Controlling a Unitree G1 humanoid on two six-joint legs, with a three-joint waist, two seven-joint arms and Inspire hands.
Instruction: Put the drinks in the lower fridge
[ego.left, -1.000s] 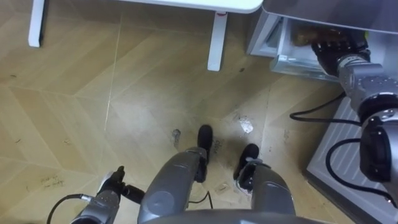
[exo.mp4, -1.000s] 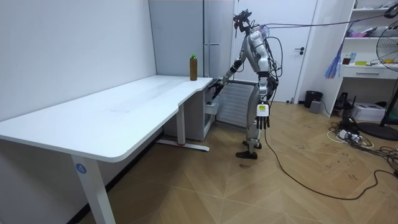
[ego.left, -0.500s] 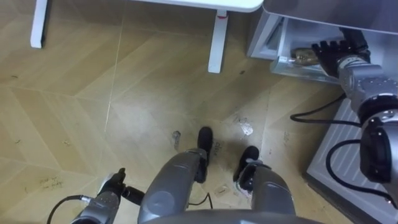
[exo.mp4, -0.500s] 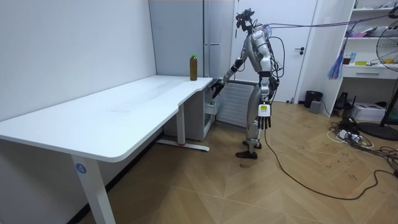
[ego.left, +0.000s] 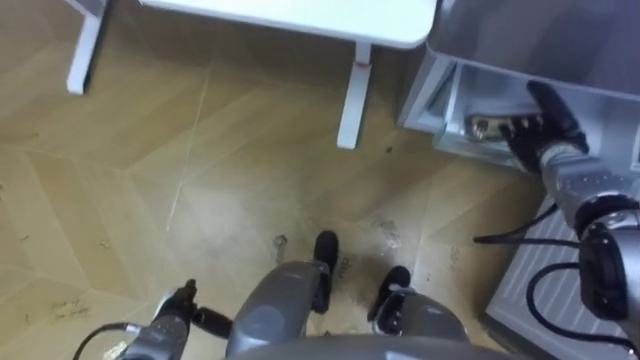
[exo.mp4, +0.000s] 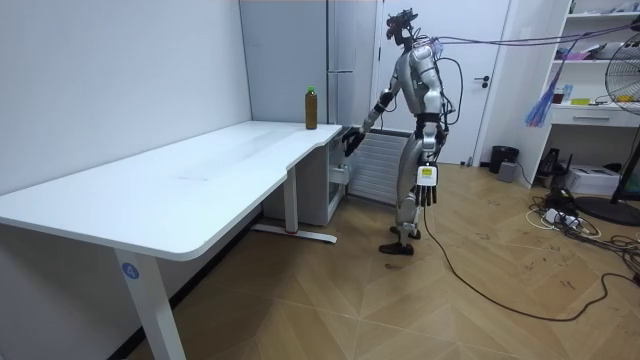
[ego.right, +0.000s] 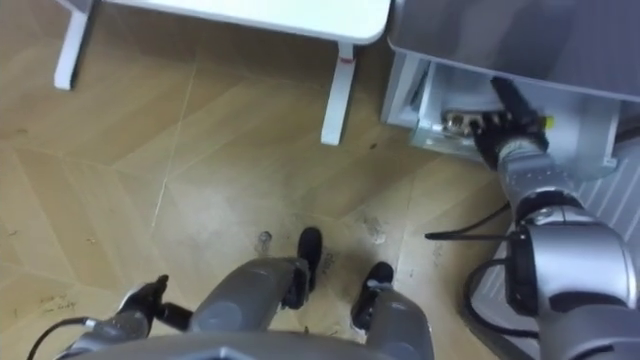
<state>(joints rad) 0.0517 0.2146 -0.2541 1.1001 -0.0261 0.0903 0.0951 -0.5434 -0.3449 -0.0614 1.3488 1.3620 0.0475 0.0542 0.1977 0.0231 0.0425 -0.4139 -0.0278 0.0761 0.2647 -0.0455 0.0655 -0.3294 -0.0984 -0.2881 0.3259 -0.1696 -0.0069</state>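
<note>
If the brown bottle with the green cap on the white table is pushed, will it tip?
Probably: the brown bottle with the green cap stands upright, tall and narrow, so a high push may topple it. Lying down, its round body would likely roll.

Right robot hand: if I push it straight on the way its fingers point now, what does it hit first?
Most likely the brownish drink bottle lying in the open lower fridge compartment, just ahead of the right robot hand. Depth is unclear, so they may be touching.

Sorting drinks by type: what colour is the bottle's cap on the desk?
Green cap on a brown bottle; the room view shows it best.
</note>
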